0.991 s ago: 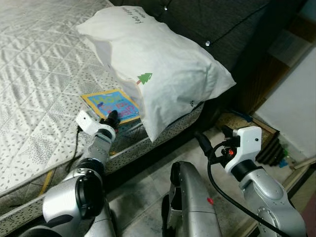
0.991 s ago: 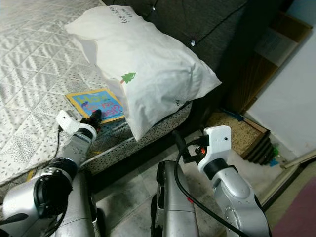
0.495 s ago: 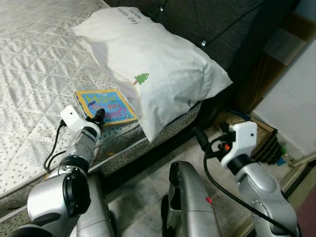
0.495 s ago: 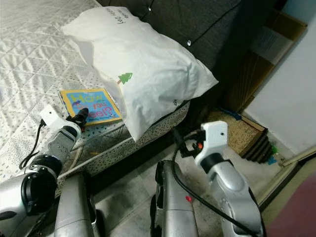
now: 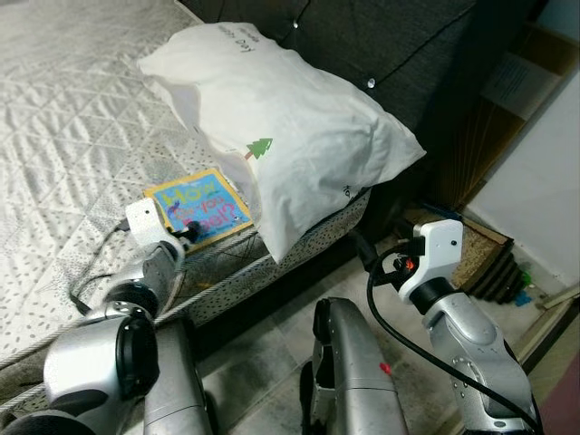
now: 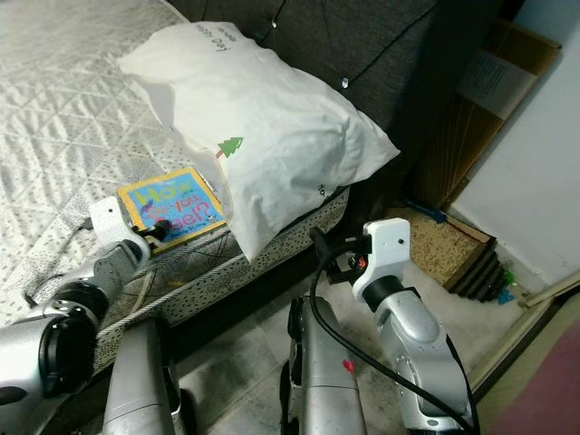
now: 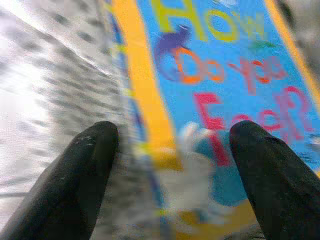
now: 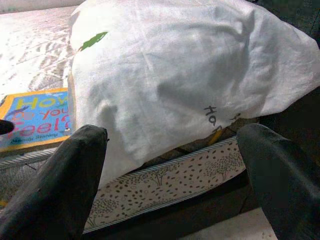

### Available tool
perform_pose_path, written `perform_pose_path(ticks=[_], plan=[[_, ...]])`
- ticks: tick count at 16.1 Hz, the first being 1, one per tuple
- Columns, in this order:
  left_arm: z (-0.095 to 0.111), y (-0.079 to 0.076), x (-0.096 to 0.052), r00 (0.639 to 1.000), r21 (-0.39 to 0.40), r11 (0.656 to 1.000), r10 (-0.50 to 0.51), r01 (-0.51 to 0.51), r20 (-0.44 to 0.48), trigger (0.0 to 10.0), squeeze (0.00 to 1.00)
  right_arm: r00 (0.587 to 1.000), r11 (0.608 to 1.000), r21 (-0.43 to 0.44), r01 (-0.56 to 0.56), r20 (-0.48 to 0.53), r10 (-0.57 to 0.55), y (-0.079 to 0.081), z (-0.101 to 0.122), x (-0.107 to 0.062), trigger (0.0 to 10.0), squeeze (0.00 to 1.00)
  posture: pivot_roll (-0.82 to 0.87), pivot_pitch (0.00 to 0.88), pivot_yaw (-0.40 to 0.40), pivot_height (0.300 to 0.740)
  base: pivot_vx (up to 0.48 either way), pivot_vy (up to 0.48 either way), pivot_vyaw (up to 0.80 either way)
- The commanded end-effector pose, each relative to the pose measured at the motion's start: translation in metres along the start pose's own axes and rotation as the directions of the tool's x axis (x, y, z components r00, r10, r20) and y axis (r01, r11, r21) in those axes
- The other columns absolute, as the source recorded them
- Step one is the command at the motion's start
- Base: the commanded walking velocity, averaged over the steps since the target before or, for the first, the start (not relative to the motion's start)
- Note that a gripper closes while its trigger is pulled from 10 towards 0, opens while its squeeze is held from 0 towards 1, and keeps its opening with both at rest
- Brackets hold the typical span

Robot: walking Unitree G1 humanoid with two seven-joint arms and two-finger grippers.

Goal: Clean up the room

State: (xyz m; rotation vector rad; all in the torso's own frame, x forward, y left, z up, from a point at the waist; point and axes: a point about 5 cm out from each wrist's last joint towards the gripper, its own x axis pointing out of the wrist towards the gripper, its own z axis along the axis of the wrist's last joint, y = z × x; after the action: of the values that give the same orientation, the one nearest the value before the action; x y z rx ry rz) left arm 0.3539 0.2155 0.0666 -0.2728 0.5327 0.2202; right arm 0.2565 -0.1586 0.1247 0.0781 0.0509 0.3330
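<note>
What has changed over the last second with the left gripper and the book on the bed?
The left gripper has drawn back along the book toward the mattress edge; its open fingers now straddle the book's near corner, nothing gripped yet. The book has turned slightly on the bed, still tucked beside the pillow. The right gripper stays open, facing the pillow from the floor side.

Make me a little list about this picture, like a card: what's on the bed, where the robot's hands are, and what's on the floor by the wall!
Place: bedroom, at the corner of a bed with a grey quilted cover
On the bed: white pillow with a small green tree on it; colourful picture book lying flat, beside the pillow
Left gripper: jaws open, at the near edge of the book
Right gripper: jaws open, off the bed, pointing at the pillow
Behind the pillow: dark headboard
By the wall: brown mat
</note>
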Motion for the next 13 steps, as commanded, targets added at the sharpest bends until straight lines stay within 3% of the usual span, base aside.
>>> perform_pose_path(ticks=[1,3,8,10,11,12,13], plan=[[0.01,0.007,0.0,0.999,0.096,0.994,0.049,-0.05,0.011,10.0,1.0,1.0,1.0,0.001,0.002,0.008,-0.002,-0.002,0.0,0.001,10.0,0.0,-0.12,0.055,-0.018,0.503,0.0,0.0,0.0],[0.021,0.008,-0.001,0.998,0.126,0.99,0.06,-0.064,0.037,10.0,1.0,1.0,1.0,0.004,-0.003,0.01,0.003,-0.002,-0.001,0.002,10.0,0.0,-0.12,0.054,-0.015,0.503,0.0,0.0,0.0],[0.029,0.0,-0.002,0.991,0.082,0.996,0.03,-0.041,0.131,10.0,1.0,1.0,1.0,0.004,0.003,0.021,-0.003,-0.002,-0.002,0.005,10.0,0.0,-0.1,0.044,-0.015,0.503,0.0,0.0,0.0],[0.033,-0.001,-0.007,0.956,0.028,0.999,0.013,-0.023,0.294,10.0,1.0,0.999,1.0,0.02,0.011,0.032,-0.011,0.001,-0.004,0.011,10.0,0.0,-0.06,0.03,-0.013,0.503,0.0,0.0,0.0],[0.028,0.003,-0.011,0.942,0.035,0.999,0.024,-0.037,0.334,10.0,1.0,0.999,1.0,0.027,0.009,0.037,-0.01,0.004,-0.005,0.014,10.0,0.0,-0.05,0.022,-0.014,0.503,0.0,0.0,0.0],[0.024,0.005,-0.015,0.929,0.057,0.998,0.005,-0.028,0.369,10.0,1.0,0.999,0.999,0.034,0.004,0.038,-0.006,0.007,-0.007,0.016,10.0,0.0,-0.03,0.018,-0.015,0.503,0.0,0.0,0.0],[0.022,0.012,-0.028,0.886,0.123,0.992,-0.028,-0.032,0.462,10.0,1.0,0.999,0.999,0.036,-0.002,0.033,0.001,0.011,-0.009,0.02,10.0,0.0,-0.01,0.007,-0.017,0.503,0.0,0.0,0.0]])
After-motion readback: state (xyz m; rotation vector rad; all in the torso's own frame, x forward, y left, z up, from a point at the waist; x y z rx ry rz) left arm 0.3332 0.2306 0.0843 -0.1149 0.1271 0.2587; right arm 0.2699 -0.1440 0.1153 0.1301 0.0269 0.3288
